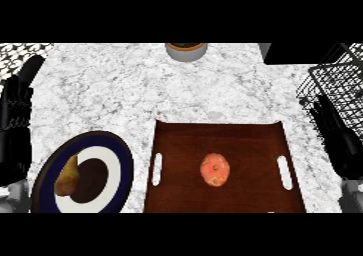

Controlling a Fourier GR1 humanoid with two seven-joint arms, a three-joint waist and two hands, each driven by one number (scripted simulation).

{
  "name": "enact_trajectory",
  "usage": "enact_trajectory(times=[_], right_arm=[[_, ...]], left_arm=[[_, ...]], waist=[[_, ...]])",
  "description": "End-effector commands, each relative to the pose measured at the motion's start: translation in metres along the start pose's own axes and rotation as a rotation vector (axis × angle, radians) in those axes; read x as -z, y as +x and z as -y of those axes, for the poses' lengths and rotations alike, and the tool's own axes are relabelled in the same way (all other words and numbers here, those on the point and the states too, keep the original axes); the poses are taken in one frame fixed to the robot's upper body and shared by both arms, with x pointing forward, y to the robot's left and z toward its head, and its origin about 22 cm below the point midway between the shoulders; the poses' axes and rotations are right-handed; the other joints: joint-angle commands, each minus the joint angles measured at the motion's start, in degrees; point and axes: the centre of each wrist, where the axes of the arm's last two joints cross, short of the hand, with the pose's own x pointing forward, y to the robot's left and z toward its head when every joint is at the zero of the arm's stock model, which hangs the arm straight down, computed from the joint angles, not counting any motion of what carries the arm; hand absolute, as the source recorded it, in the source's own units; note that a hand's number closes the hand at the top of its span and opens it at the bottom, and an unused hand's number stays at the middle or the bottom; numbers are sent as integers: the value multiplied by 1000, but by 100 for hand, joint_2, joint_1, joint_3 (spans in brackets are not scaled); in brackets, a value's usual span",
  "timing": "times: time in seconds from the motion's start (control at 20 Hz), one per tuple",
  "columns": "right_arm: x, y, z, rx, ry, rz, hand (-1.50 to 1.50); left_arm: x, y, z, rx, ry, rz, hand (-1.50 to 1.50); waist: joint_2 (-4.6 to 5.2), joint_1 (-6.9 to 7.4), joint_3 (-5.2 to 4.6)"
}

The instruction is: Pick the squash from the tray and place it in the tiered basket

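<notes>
At the far left edge of the head view, the left hand [14,107] stands with its black fingers pointing up and straight, open and holding nothing, resting over the border of the marbled white bench [125,85]. Its grey forearm shows in the lower left corner.

Just right of it, near the bottom edge, lies a round plate [117,150] with a dark blue rim, a white ring and a dark centre. A brownish-yellow pear [66,176] lies on the plate's left part, stem end pointing up the view.

Beside the plate, apart from it by a narrow strip of bench, sits a dark brown wooden tray [243,140] with a raised rim and a pale slot handle on each side. The squash [215,170], orange and roundish, lies near the middle of the tray, between the two handles, touched by neither hand.

At the top centre, a grey pot [186,51] is cut off by the view's edge.

At the upper right stands the black wire tiered basket [343,80], well apart from the squash. Below it, along the right edge, the right hand [339,132] shows black fingers pointing up, straight and open, holding nothing.
</notes>
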Motion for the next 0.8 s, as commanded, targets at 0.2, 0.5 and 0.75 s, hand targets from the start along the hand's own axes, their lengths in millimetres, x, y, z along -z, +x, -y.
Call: enact_trajectory(times=[0.2,0.5,0.75], right_arm=[[45,43,-54,480,309,347,150],[35,-6,-105,812,480,120,-150],[19,-27,-30,779,708,255,-150]], left_arm=[[-12,-6,45,-58,-138,-144,0],[-26,-14,81,-128,-226,-250,0],[-7,-8,96,-112,-199,-256,0]], waist=[[265,18,-193],[338,86,-188],[255,-80,-211]])
